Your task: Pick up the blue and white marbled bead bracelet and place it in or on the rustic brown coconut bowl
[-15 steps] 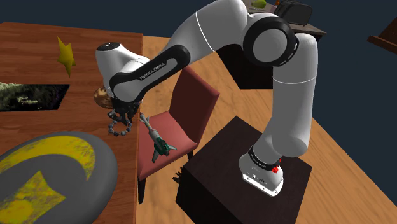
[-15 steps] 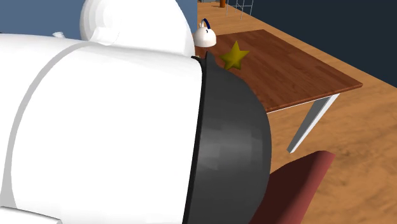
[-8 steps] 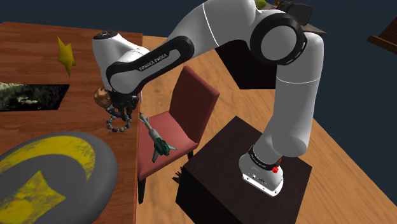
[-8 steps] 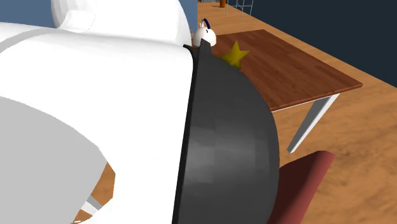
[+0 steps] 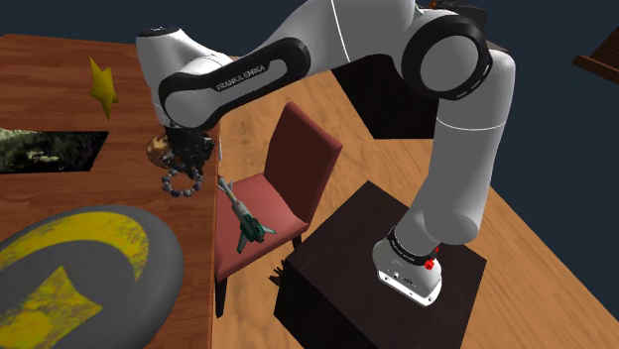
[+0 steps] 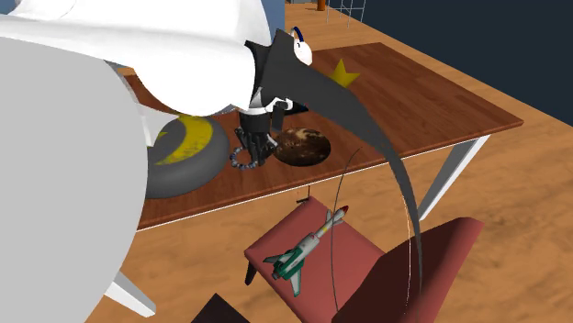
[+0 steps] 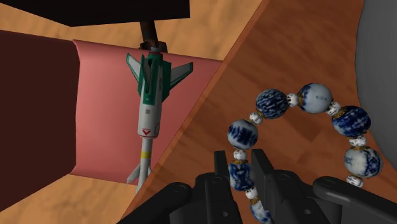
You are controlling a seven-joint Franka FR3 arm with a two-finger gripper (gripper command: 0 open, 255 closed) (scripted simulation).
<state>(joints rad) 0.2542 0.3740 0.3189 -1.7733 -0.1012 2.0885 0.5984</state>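
Observation:
A bracelet of blue and white marbled beads (image 7: 316,97) hangs from my gripper (image 7: 241,164), whose black fingers are shut on one bead. In the shoulder view the gripper (image 5: 184,162) holds the bracelet (image 5: 181,185) just above the wooden table (image 5: 60,114), near its edge. The brown coconut bowl (image 5: 156,149) peeks out right behind the gripper, mostly hidden by it. From the second exterior view the bracelet (image 6: 243,161) dangles under the gripper (image 6: 253,147), close beside the bowl (image 6: 301,146) on that view's left.
A large grey and yellow disc (image 5: 79,268) lies near the bowl. A yellow star (image 5: 100,81) and a white kettle (image 6: 296,48) stand farther back. A toy rocket (image 5: 244,214) lies on the red chair (image 5: 303,159) beside the table edge. The dark stand (image 5: 367,273) sits beside the chair.
The gripper has carried the bracelet up and to the shoulder view's left, closer to the bowl. The arm has swung aside in the second exterior view, uncovering the table.

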